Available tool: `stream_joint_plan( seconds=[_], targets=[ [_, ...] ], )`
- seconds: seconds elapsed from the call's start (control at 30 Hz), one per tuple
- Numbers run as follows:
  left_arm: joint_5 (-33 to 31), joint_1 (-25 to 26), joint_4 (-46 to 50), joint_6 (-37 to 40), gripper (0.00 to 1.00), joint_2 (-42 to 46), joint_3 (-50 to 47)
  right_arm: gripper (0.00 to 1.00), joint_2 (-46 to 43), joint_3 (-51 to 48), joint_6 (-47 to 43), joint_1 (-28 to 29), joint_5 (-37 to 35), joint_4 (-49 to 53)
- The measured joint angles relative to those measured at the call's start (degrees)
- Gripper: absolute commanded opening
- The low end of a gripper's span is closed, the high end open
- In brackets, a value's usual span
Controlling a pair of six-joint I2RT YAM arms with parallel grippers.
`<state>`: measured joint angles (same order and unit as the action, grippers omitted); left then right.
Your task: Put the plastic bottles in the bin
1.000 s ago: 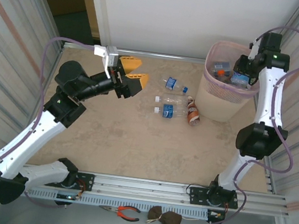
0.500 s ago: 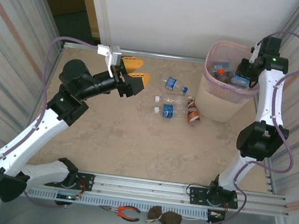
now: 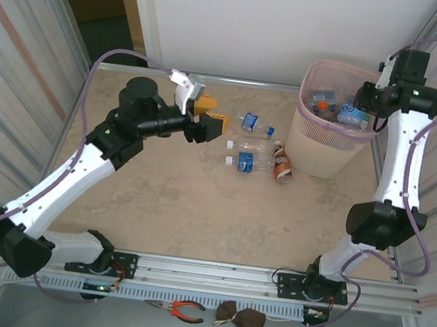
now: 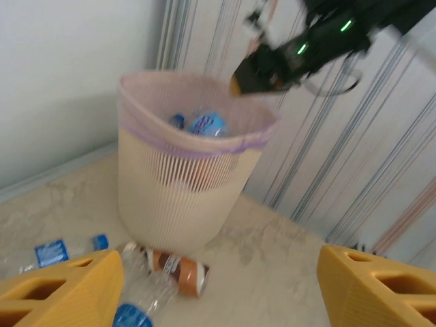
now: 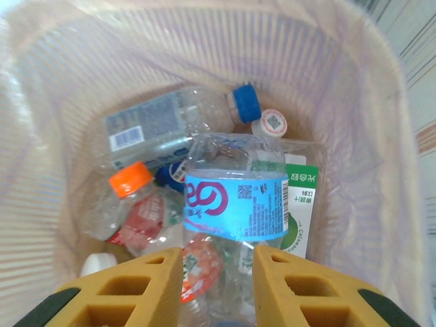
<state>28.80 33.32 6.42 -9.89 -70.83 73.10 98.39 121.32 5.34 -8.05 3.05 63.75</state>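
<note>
Plastic bottles (image 5: 235,204): clear, crumpled, colour-capped.

Soft, even light from above, faint shadows on the desk (image 3: 197,201); left wrist view smears, the bin (image 4: 184,184) blurred; right wrist view crisp.

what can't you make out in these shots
- right wrist view: whether the right hand grips the blue-label bottle; the bottom edge cuts off its lower end.
- top view: how full the bin is; the right arm covers part of its opening.
- left wrist view: labels on the floor bottles; they are blurred, and one is partly behind the left hand.
</note>
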Motion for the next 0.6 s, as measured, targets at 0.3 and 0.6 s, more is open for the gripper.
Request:
stream_joint_plan(
  seconds=[0.3, 0.6],
  targets=[
    [-3.30, 1.88, 13.57, 14.05, 0.75, -10.91, 6.60, 0.33, -10.47, -4.37, 0.20, 1.09, 3.06, -1.70],
    [-7.93, 6.23, 23.98, 29.62, 0.80, -21.16, 12.46, 0.33, -16.96, -10.40, 0.20, 1.29, 4.31, -2.97]
  ],
)
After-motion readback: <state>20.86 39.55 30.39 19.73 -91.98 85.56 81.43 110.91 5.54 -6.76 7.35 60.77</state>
